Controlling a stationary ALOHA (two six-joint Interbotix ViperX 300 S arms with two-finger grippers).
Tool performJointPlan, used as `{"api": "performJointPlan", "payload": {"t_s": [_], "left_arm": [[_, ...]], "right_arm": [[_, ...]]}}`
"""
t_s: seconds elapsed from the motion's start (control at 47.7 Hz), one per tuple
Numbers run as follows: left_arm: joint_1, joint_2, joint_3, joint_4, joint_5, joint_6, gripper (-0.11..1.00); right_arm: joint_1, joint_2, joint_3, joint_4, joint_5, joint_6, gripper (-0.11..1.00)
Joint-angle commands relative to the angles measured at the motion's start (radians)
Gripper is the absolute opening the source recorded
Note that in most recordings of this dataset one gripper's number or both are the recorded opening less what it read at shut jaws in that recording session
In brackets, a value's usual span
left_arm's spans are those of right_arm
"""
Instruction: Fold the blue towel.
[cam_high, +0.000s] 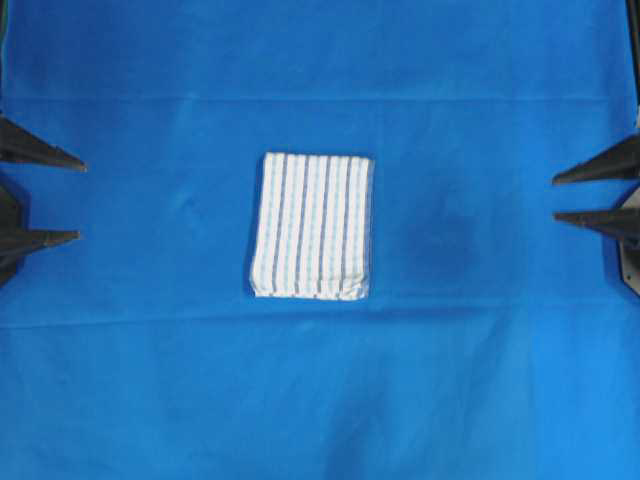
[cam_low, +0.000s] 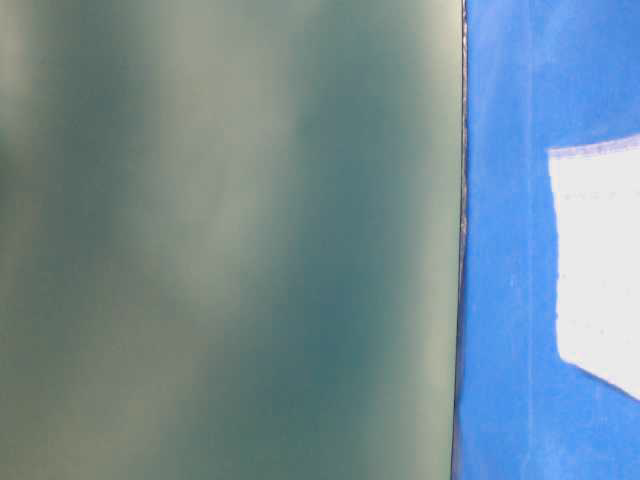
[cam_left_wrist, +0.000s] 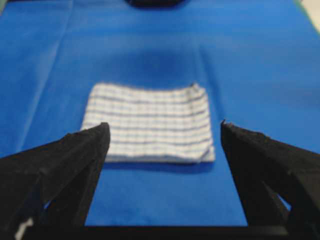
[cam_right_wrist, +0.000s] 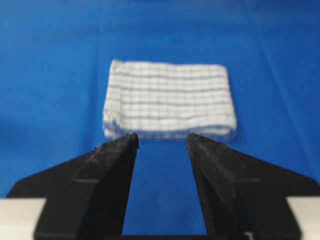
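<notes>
Overhead exterior view places the blue towel (cam_high: 312, 226), a rectangular white woven cloth with a fine light-blue check and bolder dark-blue stripes, at the centre of the tabletop (cam_high: 320, 400), which carries a plain solid-blue covering. You see the cloth as a compact, thick rectangle with stacked layers along its 6 o'clock edge and its stripes running from 12 to 6 o'clock.

The left claw (cam_high: 70, 198) sits at 9 o'clock on the frame edge and the right claw (cam_high: 566, 198) at 3 o'clock. Both are well apart from the cloth. Each claw stands with its jaws apart and grips nothing; the left wrist view shows the cloth in the gap between the fingertips, the right one bare covering, with the cloth beyond.

Judge the folding step as finished or nearly so: the bundle lies flat, with no loose corner showing. The arms appear parked at the sides.

Your next move, if any, is to check the bundle for evenness. A further fold would call for both claws to return to one short edge and pinch all layers together.

The table-level view shows only blur and a white patch; take nothing from it.
</notes>
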Motion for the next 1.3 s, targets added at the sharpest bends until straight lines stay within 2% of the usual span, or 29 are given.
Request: {"api": "performJointPlan", "payload": {"t_s": [0.0,1.28], "left_arm": [[0.012,-0.012,0.018,-0.003,-0.023,-0.011,0.86],[0.014,-0.014,0.028,-0.003,-0.025,-0.025,0.86]], "right_arm": [[-0.003,0.009,0.005,0.002,-0.034,0.002,0.51],[-0.012,0.026,0.009,0.005,-0.057,0.003,0.51]]}}
